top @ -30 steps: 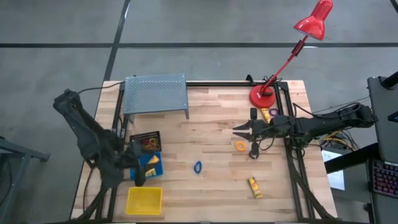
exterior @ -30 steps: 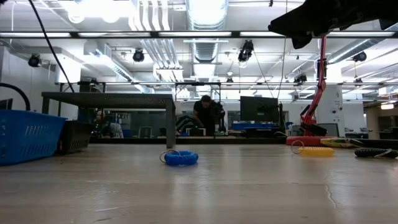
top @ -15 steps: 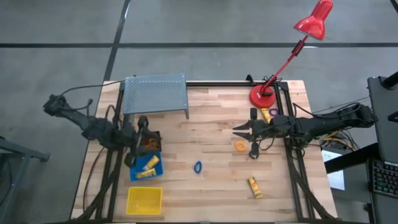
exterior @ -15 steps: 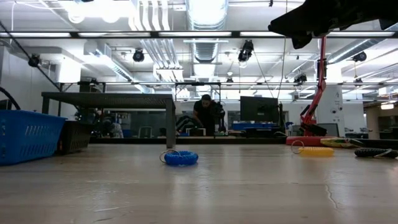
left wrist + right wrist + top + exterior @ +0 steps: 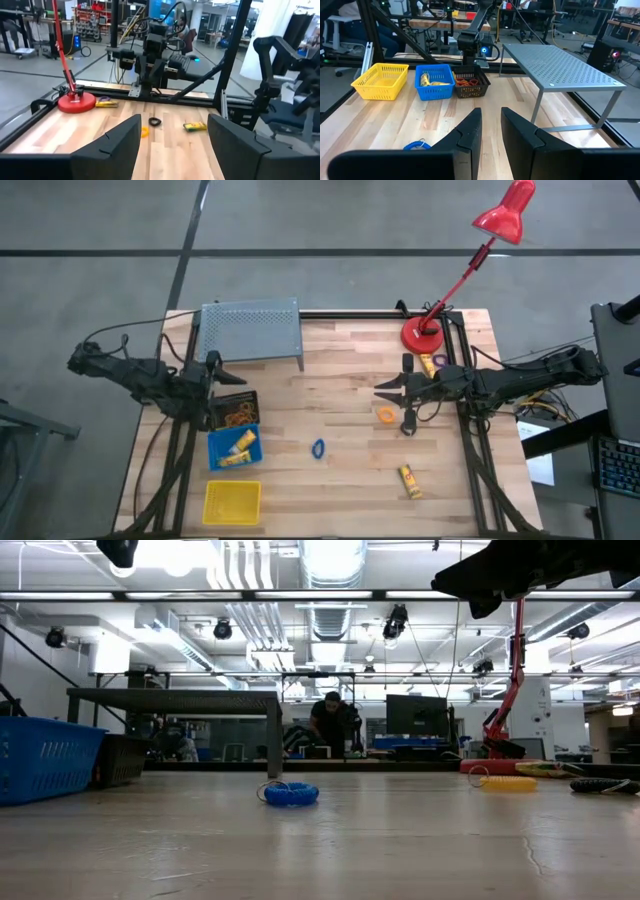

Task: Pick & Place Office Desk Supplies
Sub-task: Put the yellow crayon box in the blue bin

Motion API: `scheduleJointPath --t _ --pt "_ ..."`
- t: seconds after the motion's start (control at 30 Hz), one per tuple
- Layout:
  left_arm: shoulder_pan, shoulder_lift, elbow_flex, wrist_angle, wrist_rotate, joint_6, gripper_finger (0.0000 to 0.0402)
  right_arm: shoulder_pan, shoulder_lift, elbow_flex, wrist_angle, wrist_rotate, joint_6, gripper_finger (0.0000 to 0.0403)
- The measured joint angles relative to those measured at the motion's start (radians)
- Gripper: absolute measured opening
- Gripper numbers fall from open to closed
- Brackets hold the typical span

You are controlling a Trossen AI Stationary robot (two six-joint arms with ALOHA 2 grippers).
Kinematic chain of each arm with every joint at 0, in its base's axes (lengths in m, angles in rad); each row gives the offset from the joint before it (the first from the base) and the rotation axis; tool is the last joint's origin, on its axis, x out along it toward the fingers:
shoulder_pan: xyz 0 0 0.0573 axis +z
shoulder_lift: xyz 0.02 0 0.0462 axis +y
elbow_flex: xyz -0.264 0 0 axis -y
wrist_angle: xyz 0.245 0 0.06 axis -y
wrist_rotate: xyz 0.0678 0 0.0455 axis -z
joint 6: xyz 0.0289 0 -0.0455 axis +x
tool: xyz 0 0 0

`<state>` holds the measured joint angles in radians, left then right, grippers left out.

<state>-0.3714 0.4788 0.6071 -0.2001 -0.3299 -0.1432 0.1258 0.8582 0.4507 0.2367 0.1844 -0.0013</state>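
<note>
My left pincer [image 5: 218, 370] hangs spread and empty beside the black bin [image 5: 235, 409]. I judge I'm between placements; the blue ring [image 5: 318, 448] still lies mid-desk.

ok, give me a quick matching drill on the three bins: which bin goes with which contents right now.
Things:
1. black bin
2. blue bin
3. yellow bin

Contents:
A. short yellow tubes
B. nothing visible inside
C. red and orange rubber-band loops

Pairs: 1-C, 2-A, 3-B
</note>
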Motion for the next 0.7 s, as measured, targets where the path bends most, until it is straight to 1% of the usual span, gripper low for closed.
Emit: scheduleJointPath --t 0.37,0.5,0.57,0.63,0.7 --pt "0.0 0.001 0.0 0.005 -0.037 -0.018 0.0232 0.0 0.0 0.0 0.001 0.0 -0.005 0.0068" --pt "0.0 0.001 -0.012 0.004 -0.037 -0.018 0.0232 0.0 0.0 0.0 0.009 0.0 -0.157 0.0068" --pt "0.0 0.002 -0.017 0.004 -0.037 -0.018 0.0232 0.0 0.0 0.0 0.006 0.0 -0.201 0.0068" --pt "0.0 0.001 -0.026 -0.004 -0.037 -0.018 0.0232 0.0 0.0 0.0 0.007 0.0 -0.204 0.0068" --pt "0.0 0.001 -0.036 -0.025 -0.037 -0.017 0.0232 0.0 0.0 0.0 0.006 0.0 -0.155 0.0068"
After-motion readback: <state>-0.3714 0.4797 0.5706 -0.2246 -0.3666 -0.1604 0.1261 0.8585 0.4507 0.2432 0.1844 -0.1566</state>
